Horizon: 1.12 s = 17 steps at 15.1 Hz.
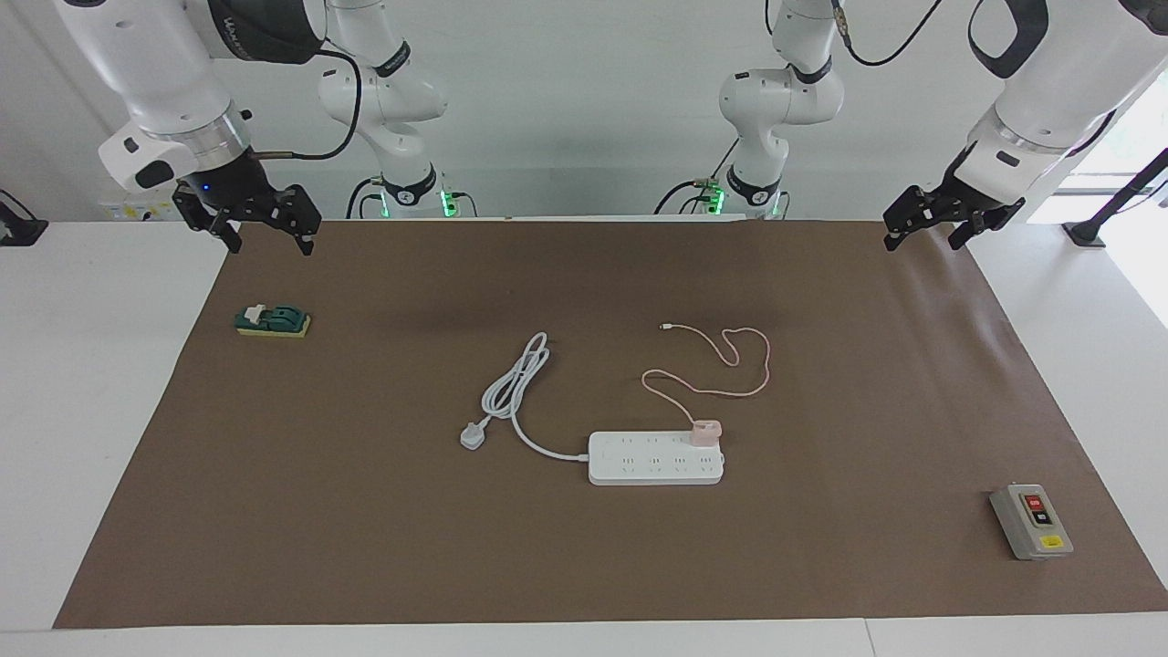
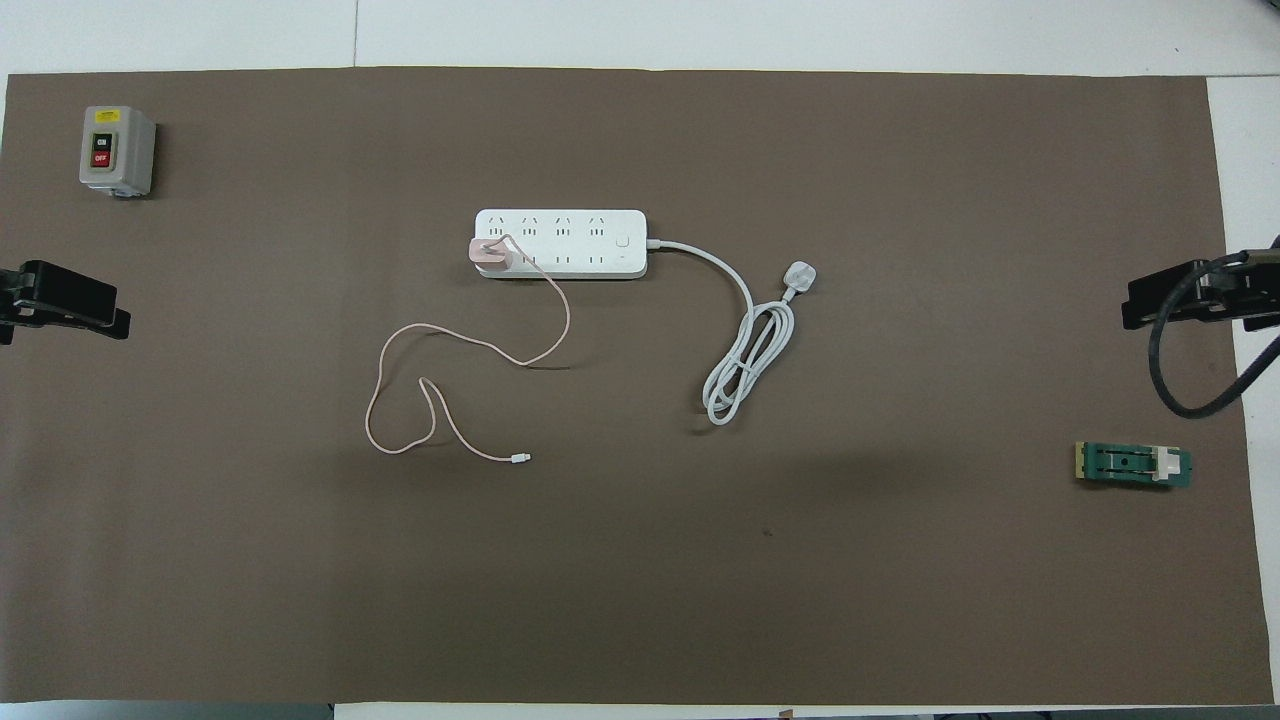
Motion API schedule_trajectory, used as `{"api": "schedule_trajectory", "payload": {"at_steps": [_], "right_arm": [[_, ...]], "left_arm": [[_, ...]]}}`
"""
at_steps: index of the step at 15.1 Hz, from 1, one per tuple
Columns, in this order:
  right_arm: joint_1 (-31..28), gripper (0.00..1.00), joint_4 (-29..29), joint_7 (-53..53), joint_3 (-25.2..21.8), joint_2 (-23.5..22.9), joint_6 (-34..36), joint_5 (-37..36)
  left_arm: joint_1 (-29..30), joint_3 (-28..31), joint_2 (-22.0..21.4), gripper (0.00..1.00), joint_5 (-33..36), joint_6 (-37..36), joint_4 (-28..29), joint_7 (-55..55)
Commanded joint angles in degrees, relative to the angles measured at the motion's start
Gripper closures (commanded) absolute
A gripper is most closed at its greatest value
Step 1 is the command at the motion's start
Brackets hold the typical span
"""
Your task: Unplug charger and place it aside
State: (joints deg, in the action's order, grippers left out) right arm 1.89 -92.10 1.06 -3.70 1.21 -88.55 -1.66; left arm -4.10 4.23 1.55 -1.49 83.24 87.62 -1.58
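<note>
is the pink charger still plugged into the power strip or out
Plugged in. The charger sits upright in an end socket of the power strip, its cable trailing toward the robots.

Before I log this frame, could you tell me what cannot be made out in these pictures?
- charger prongs: hidden in the power strip, both views.
- left gripper: mostly cut off by the overhead view's edge.
- right gripper: partly cut off there, crossed by a black cable.
- switch box label text: too small, both views.
</note>
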Motion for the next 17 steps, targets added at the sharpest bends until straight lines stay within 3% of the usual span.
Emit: {"api": "schedule_trajectory", "payload": {"at_steps": [1, 3, 5, 8, 11, 14, 17], "right_arm": [[-0.4, 0.00, -1.2, 0.8, 0.3, 1.2, 0.2, 0.1], [-0.8, 0.00, -1.2, 0.7, 0.0, 1.2, 0.5, 0.1], [-1.0, 0.00, -1.2, 0.7, -0.1, 1.2, 2.0, 0.1], [-1.0, 0.00, -1.1, 1.6, -0.2, 1.2, 0.7, 0.2], [-0.2, 0.00, -1.1, 16.7, 0.2, 1.1, -1.0, 0.1], [-0.2, 0.00, -1.1, 28.1, 0.3, 1.1, -2.2, 0.1], [-0.4, 0.00, -1.4, 39.8, 0.3, 1.2, -2.7, 0.1]], "left_arm": [[-0.3, 1.2, 0.7, 0.00, -0.3, -1.6, -1.4, 0.8], [-0.4, 1.7, 0.6, 0.00, -0.4, -0.8, -0.6, 6.2], [-0.6, 0.5, 0.9, 0.00, -0.9, 1.4, -0.4, 18.7], [-3.3, -0.7, 5.5, 0.00, -0.7, 2.4, -1.2, 35.6], [-3.4, -4.3, 9.7, 0.00, -1.9, 8.2, -1.8, 56.3], [-5.8, -3.8, 19.5, 0.00, -2.3, 9.4, -11.0, 72.6], [-7.8, -3.6, 23.6, 0.00, -2.8, 14.0, -12.3, 82.5]]}}
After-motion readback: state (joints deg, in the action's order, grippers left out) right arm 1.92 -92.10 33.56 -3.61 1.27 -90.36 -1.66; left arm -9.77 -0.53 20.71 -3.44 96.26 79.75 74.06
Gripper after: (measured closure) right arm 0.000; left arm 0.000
